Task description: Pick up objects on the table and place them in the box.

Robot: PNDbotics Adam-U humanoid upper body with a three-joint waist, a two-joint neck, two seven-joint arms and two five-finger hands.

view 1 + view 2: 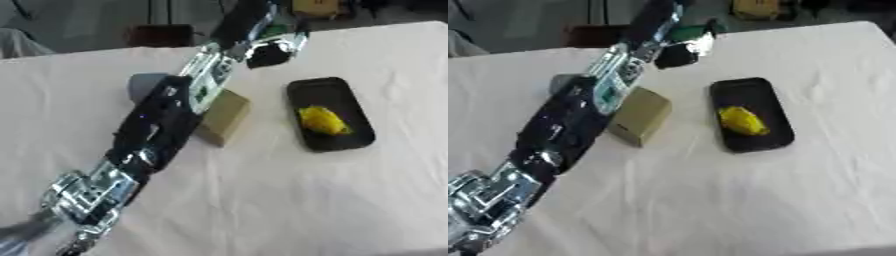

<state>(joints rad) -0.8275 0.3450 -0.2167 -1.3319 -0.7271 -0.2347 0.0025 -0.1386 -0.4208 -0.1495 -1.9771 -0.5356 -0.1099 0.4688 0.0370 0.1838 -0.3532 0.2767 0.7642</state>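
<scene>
My left arm crosses the table from the lower left to the far edge, and my left hand (273, 50) hangs over the table's back edge. A little green shows next to it. A black shallow box (337, 140) lies right of centre with a yellow object (322, 120) inside it. A tan block (640, 116) sits on the cloth just beside my forearm, left of the box. A grey object (143, 85) lies behind the forearm, partly hidden by it. My right hand shows in neither view.
A white cloth covers the table (289, 200). Beyond the far edge stand a dark case (162, 35) and a yellow item (317, 7) on the floor.
</scene>
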